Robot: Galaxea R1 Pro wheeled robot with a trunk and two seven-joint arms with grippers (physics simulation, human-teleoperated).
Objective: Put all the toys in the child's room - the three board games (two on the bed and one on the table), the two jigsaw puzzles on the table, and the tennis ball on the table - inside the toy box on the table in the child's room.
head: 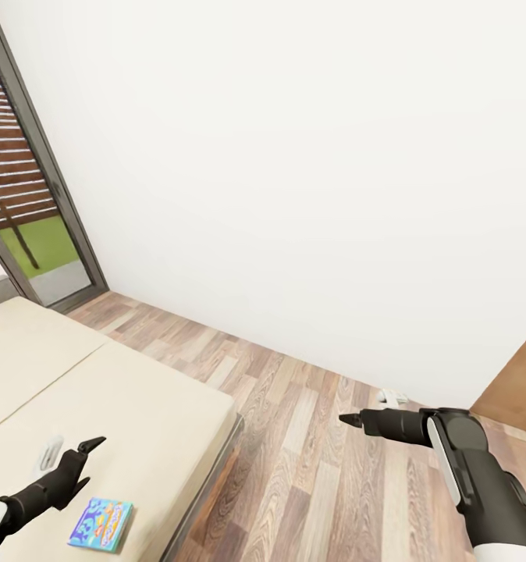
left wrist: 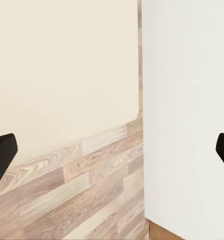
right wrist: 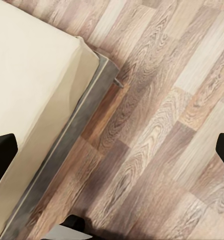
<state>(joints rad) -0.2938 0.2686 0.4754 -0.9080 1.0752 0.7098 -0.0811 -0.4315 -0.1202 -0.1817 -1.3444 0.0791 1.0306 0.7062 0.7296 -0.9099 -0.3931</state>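
A light blue board game lies on the bed, not yet picked up; left gripper and right gripper are spread and empty

I see open wood floor between the bed and the white wall, room for my arms. The bed edge blocks low passes on my left.

the light blue board game on the bed carries cartoon print, but no lettering is legible.
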